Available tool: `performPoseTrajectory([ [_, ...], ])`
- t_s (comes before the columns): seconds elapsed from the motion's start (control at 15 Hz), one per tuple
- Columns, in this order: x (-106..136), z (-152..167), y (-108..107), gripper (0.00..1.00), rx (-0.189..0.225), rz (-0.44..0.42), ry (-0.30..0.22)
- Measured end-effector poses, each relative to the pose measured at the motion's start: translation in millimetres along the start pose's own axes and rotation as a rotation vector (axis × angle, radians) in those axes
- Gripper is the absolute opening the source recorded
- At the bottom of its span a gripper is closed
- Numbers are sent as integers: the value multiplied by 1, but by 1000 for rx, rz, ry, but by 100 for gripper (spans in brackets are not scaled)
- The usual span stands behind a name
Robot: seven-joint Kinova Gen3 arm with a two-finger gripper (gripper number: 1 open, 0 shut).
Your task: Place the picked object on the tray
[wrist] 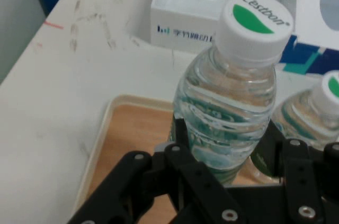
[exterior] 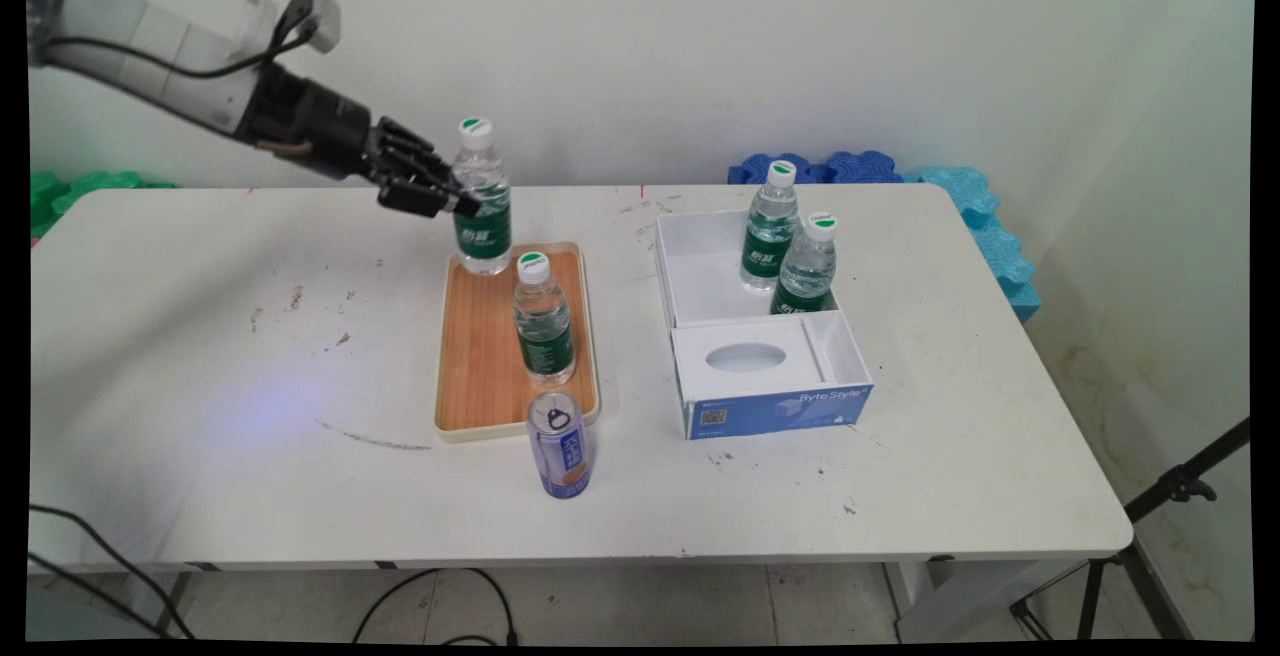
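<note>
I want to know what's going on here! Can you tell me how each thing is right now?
gripper: shut on the far bottle.
far bottle: upright, capped, at the tray's far end.
near bottle: upright, capped, on the tray.
tray: flat on the table.
can: upright, just in front of the tray.
box: open, holding two upright capped bottles.

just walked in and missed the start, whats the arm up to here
The black gripper is closed around a water bottle at the far end of the wooden tray, fingers on either side of its body. A second bottle stands mid-tray, and a blue can stands on the table just off the tray's near edge. Two more bottles stand in the white box to the right.
</note>
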Motion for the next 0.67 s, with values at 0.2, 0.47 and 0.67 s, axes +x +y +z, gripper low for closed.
performPoseTrajectory([
  [0.2, -22, -2, 8, 0, 6, -13, 1],
  [0.47, -43, 2, 24, 0, -6, -37, -5],
  [0.67, -57, 8, 35, 0, -17, -52, -14],
])
